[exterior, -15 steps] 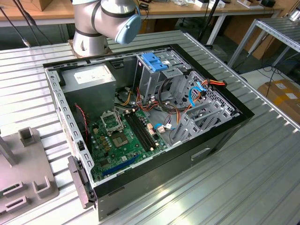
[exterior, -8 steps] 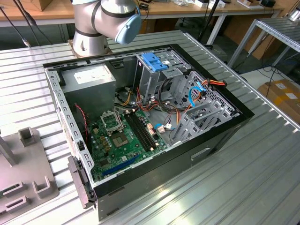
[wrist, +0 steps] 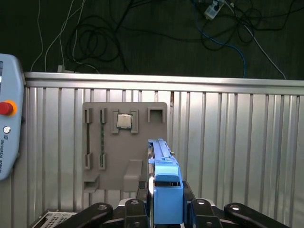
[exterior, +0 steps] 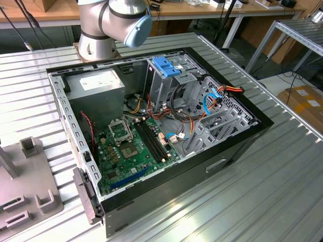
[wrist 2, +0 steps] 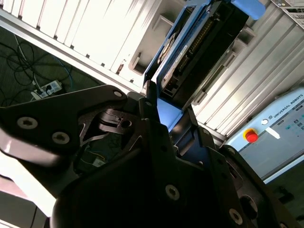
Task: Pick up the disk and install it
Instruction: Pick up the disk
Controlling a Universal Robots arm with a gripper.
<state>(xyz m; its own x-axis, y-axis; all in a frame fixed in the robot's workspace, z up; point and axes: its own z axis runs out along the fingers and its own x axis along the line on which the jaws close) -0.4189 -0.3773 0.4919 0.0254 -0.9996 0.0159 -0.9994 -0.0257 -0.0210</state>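
The gripper is clamped on the disk, which sits edge-on between its jaws with its long axis pointing straight out from the wrist, apparently held clear of the grey parts tray on the ribbed table.

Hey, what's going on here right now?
A robot arm's gripper is clamped on the disk, holding it by its blue frame, up over the metal table near the grey holder plate. The open computer case sits on the same table, and the disk is not yet in it.
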